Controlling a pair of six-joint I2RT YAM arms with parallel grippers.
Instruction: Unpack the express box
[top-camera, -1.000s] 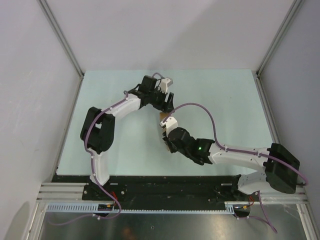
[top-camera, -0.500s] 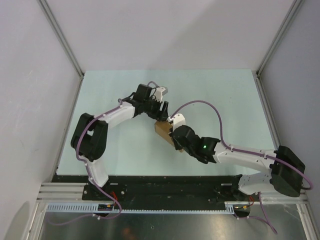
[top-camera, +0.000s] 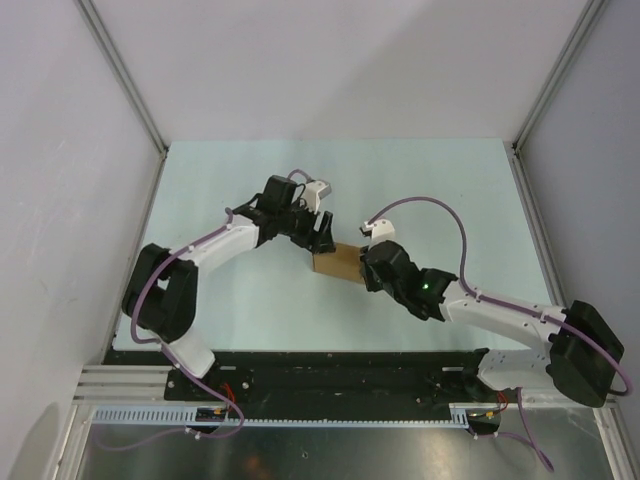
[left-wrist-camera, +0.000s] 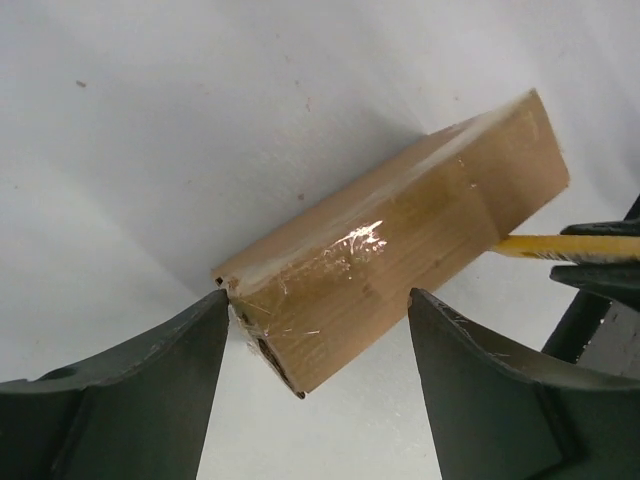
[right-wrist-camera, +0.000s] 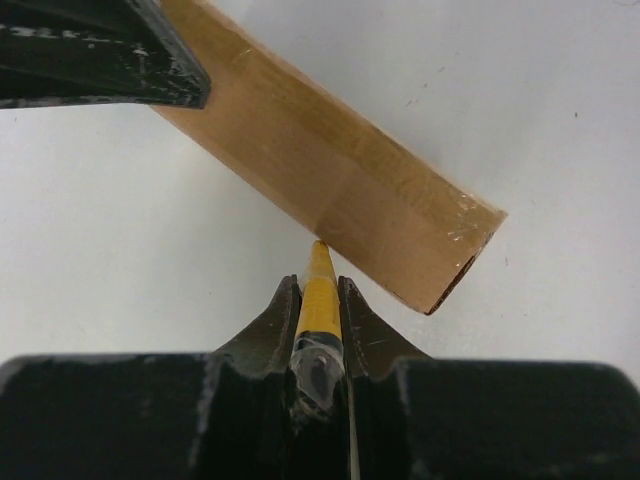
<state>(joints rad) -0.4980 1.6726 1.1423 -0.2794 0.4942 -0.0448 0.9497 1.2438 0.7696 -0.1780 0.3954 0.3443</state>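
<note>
I see the express box (top-camera: 338, 262) lying mid-table (top-camera: 450, 190) between both arms, its taped side gleaming. My left gripper (left-wrist-camera: 318, 295) is open around one end, a finger to each side. My right gripper (right-wrist-camera: 320, 285) is clamped on a yellow utility knife (right-wrist-camera: 320, 305), whose tip touches the box's taped face.

Express box (top-camera: 338, 263): small, slim, plain brown cardboard carton, closed. Glossy clear tape (left-wrist-camera: 352, 243) runs lengthwise down one broad face and is crinkled at one end. It lies near the middle of the table (top-camera: 450, 190). In the top view its long axis runs roughly 9 to 3 o'clock. Whether it rests flat or tilted cannot be told.
</note>
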